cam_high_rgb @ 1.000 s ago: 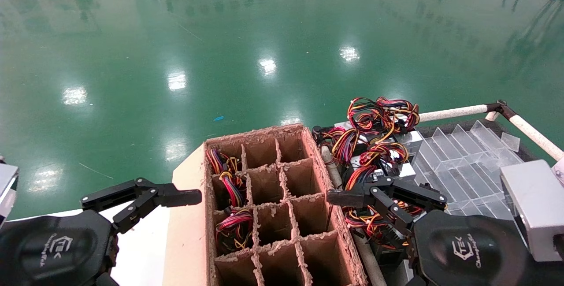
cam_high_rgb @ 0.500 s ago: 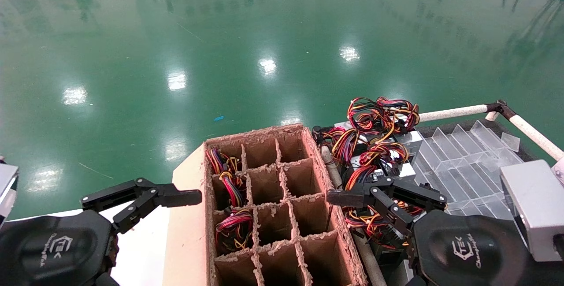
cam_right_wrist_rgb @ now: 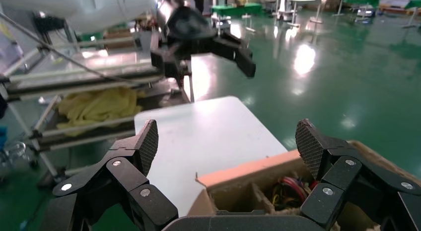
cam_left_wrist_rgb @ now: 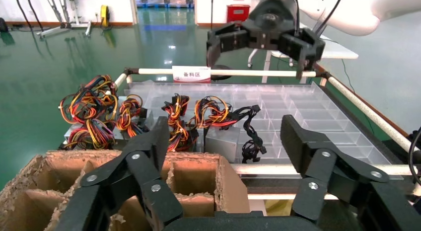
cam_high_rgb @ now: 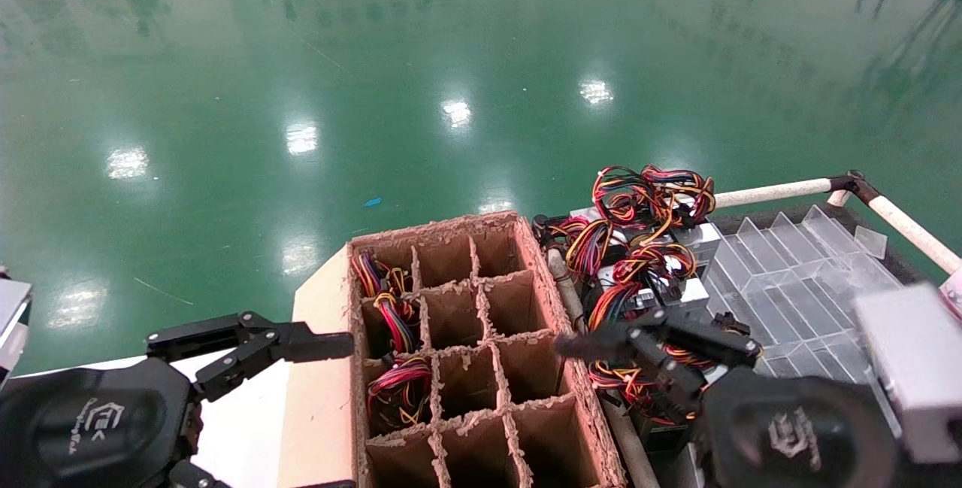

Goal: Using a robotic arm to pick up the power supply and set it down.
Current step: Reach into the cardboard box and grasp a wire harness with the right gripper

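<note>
Several grey power supplies with wire bundles lie piled at the near end of a clear tray (cam_high_rgb: 797, 270). The power supply (cam_high_rgb: 652, 261) with the mostly red bundle sits in the middle of the pile, just beyond my right gripper (cam_high_rgb: 657, 344). That gripper is open and empty, hovering over the nearest units. It also shows in the left wrist view as the right gripper (cam_left_wrist_rgb: 263, 39), above the tray. My left gripper (cam_high_rgb: 248, 344) is open and empty beside the cardboard box (cam_high_rgb: 560, 307). In the wrist views, left gripper (cam_left_wrist_rgb: 226, 131) and right gripper (cam_right_wrist_rgb: 227, 136) both hold nothing.
The cardboard box has several divided cells; some left cells hold wire bundles (cam_high_rgb: 398, 390). A white rail (cam_high_rgb: 774, 191) frames the tray. A white table (cam_right_wrist_rgb: 208, 131) lies left of the box. Green floor lies beyond.
The right arm has shifted slightly downward and shows motion blur. The left gripper has closed a little, without moving from its place. Nothing was grasped.
</note>
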